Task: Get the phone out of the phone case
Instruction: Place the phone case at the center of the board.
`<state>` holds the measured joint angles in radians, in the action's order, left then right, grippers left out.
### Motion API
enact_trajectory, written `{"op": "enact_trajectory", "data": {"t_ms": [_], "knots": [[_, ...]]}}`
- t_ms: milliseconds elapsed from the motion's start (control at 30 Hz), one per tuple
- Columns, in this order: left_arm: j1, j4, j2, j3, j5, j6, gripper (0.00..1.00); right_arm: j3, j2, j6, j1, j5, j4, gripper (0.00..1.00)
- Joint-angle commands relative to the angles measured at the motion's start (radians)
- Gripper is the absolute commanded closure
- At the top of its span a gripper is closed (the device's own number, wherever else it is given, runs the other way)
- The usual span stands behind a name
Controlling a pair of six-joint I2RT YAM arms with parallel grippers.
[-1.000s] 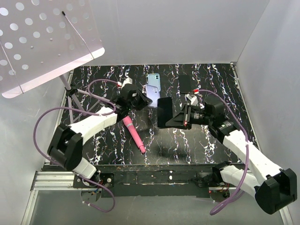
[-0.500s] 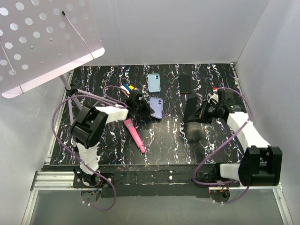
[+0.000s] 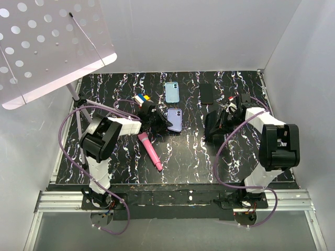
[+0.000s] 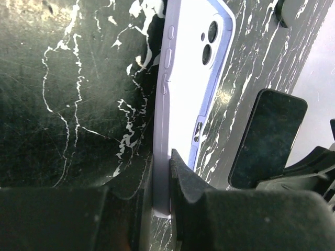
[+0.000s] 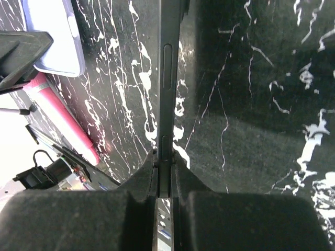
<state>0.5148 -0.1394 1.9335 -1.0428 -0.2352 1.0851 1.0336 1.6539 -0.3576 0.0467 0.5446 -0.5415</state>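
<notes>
Obs.: left tool is closed on one end of the lavender phone case, pinching its thin wall. Right tool is closed on the dark phone, held by its flat faces at one long edge. Phone and case are apart: the phone sits right of centre over the tabletop, the case to its left near the middle. Judging from that gap, the separation looks done. Risks: (1) the phone is smooth and hard and gripped on a narrow band only, so a wrist swing could let it pivot or slide out and strike the tabletop; (2) the case wall looks soft and may buckle under the pinch and spring free; (3) setting the phone down edge-first would tip it over, possibly onto the case or the pink marker if it is carried leftward. Appearance: the phone is a thin black slab with side buttons visible along the edge; its face is not readable from here. The case is pale lilac, with twin lens openings at one corner and moulded button bumps on the side. Cannot tell whether it rests on the tabletop.
</notes>
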Motion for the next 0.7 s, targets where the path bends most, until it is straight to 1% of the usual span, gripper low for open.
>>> {"op": "enact_trajectory", "data": {"t_ms": [0, 133, 267, 333, 400, 500, 533, 600, 667], "knots": [[-0.007, -0.009, 0.027, 0.033, -0.006, 0.041, 0.94, 0.086, 0.065, 0.089, -0.002, 0.084, 0.0, 0.99], [-0.009, -0.005, 0.038, 0.03, -0.001, 0.042, 0.92, 0.131, 0.128, 0.121, -0.002, 0.081, -0.02, 0.99], [-0.009, 0.005, 0.022, 0.047, 0.019, 0.042, 0.87, 0.186, 0.194, 0.152, -0.002, 0.049, -0.066, 0.99], [-0.01, -0.052, 0.01, 0.082, 0.02, 0.053, 0.77, 0.229, 0.228, 0.172, -0.004, 0.045, -0.104, 0.99], [-0.012, -0.045, 0.002, 0.093, 0.03, 0.065, 0.7, 0.267, 0.265, 0.19, -0.004, 0.035, -0.156, 0.99], [-0.01, -0.058, 0.005, 0.098, 0.01, 0.073, 0.62, 0.304, 0.302, 0.203, -0.004, 0.035, -0.19, 0.99], [-0.012, -0.068, 0.005, 0.101, -0.001, 0.082, 0.61, 0.309, 0.305, 0.2, -0.004, 0.029, -0.19, 0.99], [-0.013, -0.115, -0.011, 0.13, -0.007, 0.096, 0.54, 0.319, 0.313, 0.198, -0.005, 0.031, -0.199, 0.98], [-0.013, -0.126, -0.04, 0.154, -0.003, 0.105, 0.47, 0.322, 0.316, 0.197, -0.005, 0.032, -0.206, 0.93]]}}
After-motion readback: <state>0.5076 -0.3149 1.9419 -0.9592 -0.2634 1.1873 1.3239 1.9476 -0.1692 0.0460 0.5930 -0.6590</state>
